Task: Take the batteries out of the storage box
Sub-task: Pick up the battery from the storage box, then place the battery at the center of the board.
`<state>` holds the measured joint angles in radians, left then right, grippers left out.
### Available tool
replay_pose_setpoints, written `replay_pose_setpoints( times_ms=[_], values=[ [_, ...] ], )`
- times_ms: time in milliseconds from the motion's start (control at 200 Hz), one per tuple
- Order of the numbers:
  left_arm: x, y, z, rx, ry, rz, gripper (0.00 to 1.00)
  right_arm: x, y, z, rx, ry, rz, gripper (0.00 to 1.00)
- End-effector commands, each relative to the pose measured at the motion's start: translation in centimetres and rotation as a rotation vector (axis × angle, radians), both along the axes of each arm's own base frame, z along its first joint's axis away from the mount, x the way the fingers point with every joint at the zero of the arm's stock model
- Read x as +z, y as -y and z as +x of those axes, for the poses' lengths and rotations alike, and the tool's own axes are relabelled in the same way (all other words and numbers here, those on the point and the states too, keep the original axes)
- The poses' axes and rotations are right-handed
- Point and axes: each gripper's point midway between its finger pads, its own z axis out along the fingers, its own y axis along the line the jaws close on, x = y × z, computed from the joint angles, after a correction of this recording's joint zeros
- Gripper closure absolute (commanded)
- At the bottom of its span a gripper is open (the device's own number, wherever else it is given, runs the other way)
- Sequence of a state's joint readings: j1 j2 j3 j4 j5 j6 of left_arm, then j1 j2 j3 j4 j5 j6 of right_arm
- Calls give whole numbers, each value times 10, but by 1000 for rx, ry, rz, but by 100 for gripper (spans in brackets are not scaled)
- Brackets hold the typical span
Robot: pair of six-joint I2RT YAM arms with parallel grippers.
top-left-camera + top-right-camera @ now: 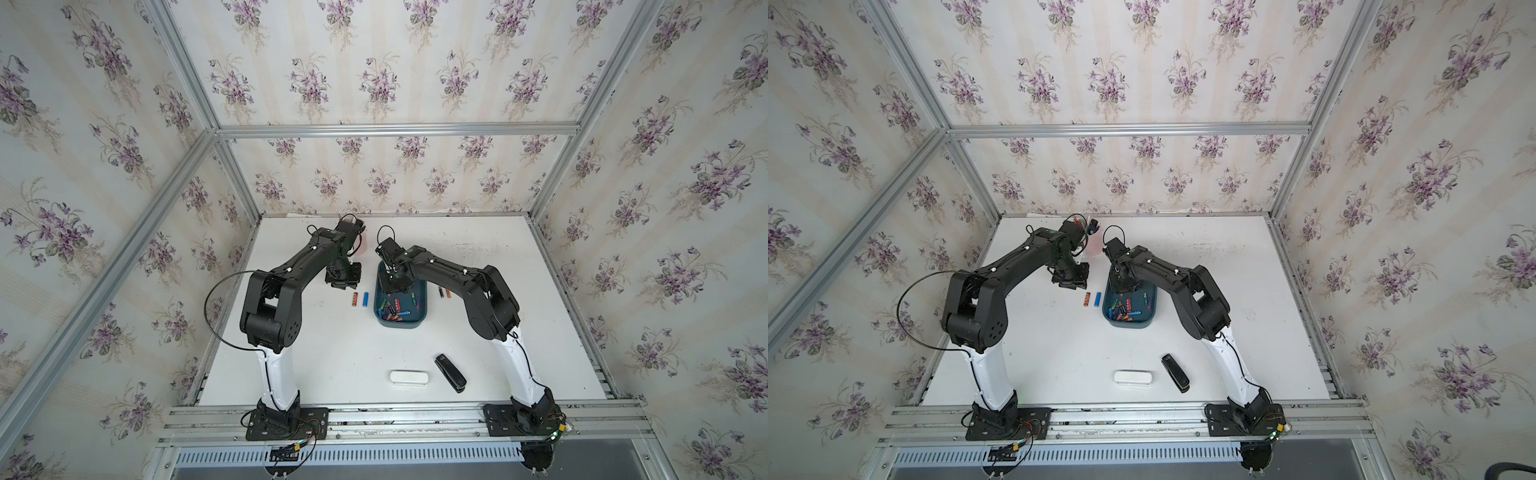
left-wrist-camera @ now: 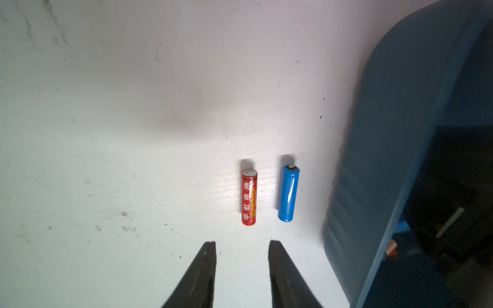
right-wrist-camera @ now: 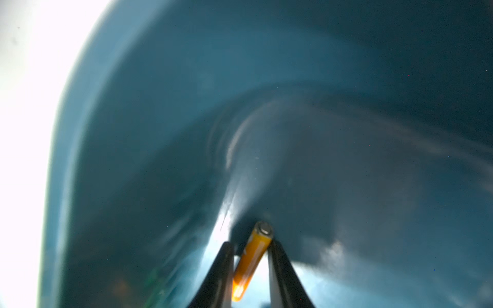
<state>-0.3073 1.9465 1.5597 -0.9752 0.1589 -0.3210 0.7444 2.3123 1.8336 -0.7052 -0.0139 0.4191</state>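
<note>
The white worktop carries everything. On it sits the storage box, dark teal, just to the right of the left hand. The box surrounds the right hand, which reaches down into its far end, close to a rounded corner of the wall. The half of the box behind that hand, toward the arm bases, holds a loose heap of batteries in mixed colours. Well behind both hands lie a black oblong tool and a white case, near each other but apart.

The left hand hovers over bare worktop outside the box, released, with its two fingers apart. Just beyond its fingertips two cells lie side by side, parallel and not touching. The red battery is in line with the gap between the fingers. The blue battery lies between the red one and the box wall, clear of the wall.

The right hand is closing on an orange battery. It lies slantwise between the fingers but is not yet pressed by both, its metal end cap poking past the fingertips toward the wall. Whether it is off the box floor cannot be told.

On that hand's outer side, outside the box and beside the right arm, a pair of batteries rests on the worktop, one dark and one orange.
</note>
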Motion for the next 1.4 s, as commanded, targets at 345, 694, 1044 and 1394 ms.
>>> replay_pose_setpoints(
  times_ms=[345,694,1044,1394],
  values=[
    [8,-5,-2,-2,9,22,62,-3,19,-19,23,-87,-58,86],
    [14,-5,-2,5,18,19,62,62,29,-1,-18,7,32,85],
    [18,-6,-5,8,19,18,61,106,86,13,-87,63,75,85],
    [18,-3,-2,21,22,2,61,78,198,10,-228,26,8,85]
  ],
)
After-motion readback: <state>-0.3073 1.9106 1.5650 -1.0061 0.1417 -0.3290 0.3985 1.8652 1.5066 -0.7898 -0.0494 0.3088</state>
